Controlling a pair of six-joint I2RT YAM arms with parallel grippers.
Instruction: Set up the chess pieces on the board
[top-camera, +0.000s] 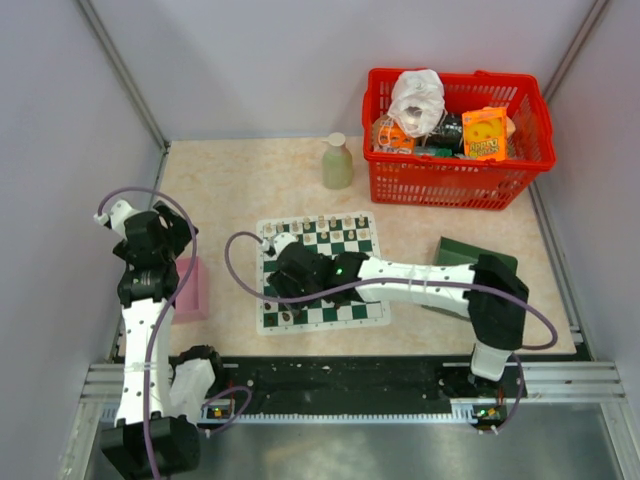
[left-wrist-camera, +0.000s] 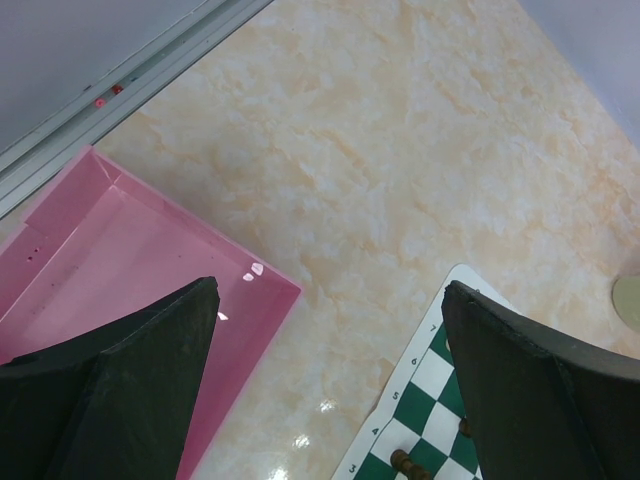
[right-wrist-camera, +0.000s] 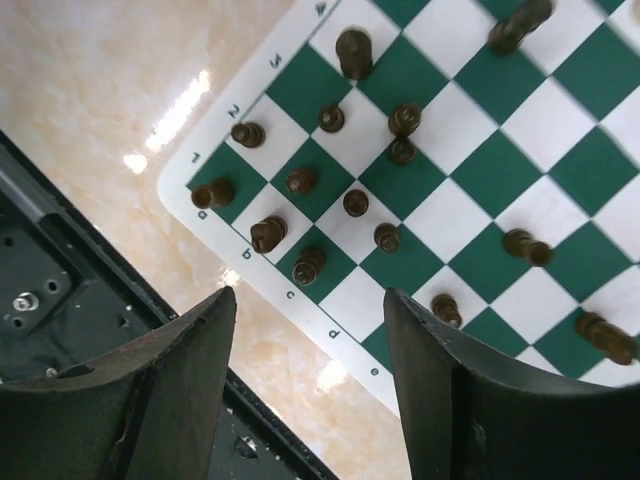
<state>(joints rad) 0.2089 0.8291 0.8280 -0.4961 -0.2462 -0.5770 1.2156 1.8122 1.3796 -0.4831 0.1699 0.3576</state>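
Note:
The green and white chess board (top-camera: 350, 240) lies mid-table; it also shows in the right wrist view (right-wrist-camera: 480, 170) and the left wrist view (left-wrist-camera: 430, 375). Several dark brown pieces (right-wrist-camera: 308, 265) stand on its near rows, and pale pieces (top-camera: 322, 225) line its far edge. My right gripper (right-wrist-camera: 310, 320) hangs open and empty over the board's near left corner (top-camera: 290, 285). My left gripper (left-wrist-camera: 330, 330) is open and empty, raised over the table near the pink tray.
A pink tray (top-camera: 192, 290) lies left of the board, also in the left wrist view (left-wrist-camera: 130, 260). A red basket (top-camera: 455, 170) of items stands far right, a pale green bottle (top-camera: 337, 162) beside it. A dark green tray (top-camera: 470, 252) lies right of the board.

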